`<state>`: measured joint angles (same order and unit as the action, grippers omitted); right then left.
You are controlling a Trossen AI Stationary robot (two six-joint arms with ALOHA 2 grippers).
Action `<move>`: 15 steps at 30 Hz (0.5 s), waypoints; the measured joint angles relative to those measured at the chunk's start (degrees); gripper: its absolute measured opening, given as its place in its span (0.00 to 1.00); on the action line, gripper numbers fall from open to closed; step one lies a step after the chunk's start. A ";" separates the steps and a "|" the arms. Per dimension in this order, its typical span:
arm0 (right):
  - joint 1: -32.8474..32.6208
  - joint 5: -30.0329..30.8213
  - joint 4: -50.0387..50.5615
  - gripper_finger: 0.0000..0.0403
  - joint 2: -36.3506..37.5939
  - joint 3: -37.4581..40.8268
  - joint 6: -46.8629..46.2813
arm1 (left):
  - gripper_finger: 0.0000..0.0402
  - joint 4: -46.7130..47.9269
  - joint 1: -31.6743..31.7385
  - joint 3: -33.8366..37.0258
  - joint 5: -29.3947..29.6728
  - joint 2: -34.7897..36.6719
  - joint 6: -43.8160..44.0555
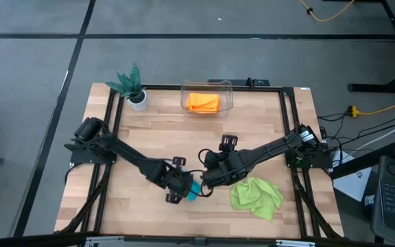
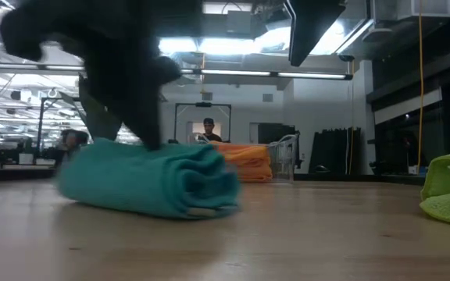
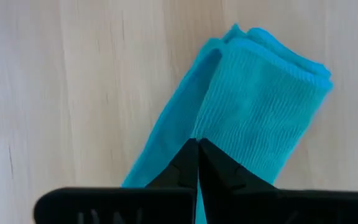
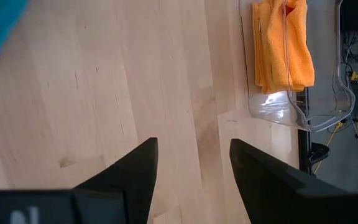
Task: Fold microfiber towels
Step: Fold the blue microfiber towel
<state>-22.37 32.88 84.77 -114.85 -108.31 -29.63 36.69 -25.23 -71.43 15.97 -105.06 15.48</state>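
We've got the left pincer pressed together on the folded teal towel, probably flattening it, right pincer spread just beside.

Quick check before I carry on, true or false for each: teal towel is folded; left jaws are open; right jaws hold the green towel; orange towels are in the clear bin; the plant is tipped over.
1. The teal towel is folded. True.
2. The left gripper has open jaws. False: they are shut, over the teal towel.
3. The right gripper holds the green towel. False: its jaws are open and empty.
4. The orange towels lie in the bin. True.
5. The plant is tipped over. False: it stands upright.
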 joint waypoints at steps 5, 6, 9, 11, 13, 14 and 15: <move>-0.06 -0.04 0.05 0.51 0.00 0.00 0.13 | 0.00 -4.03 2.23 -0.01 -0.82 -2.59 -3.66; -0.09 -0.04 0.06 0.51 0.00 0.00 0.13 | 0.00 -4.04 2.59 -0.01 -1.33 -3.53 -3.70; -0.26 -0.03 0.05 0.51 0.00 0.00 0.15 | 0.00 -6.30 3.33 -0.01 -2.09 -6.48 -4.13; -0.47 -0.04 0.04 0.51 0.00 0.00 0.15 | 0.00 -9.11 3.47 -0.03 -1.23 -8.00 -5.63; -0.80 -0.04 -0.01 0.51 0.00 0.00 0.13 | 0.00 -12.70 3.47 -0.21 0.00 -9.24 -7.16; -0.98 -0.04 -0.14 0.51 0.00 0.00 0.11 | 0.00 -13.68 3.47 -0.23 0.54 -9.68 -7.73; -1.21 -0.04 -0.24 0.51 0.00 0.00 0.07 | 0.00 -14.36 3.47 -0.23 0.92 -9.84 -8.27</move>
<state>-23.58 32.84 84.53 -114.85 -108.31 -29.55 22.34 -21.76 -71.66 16.89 -114.91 7.20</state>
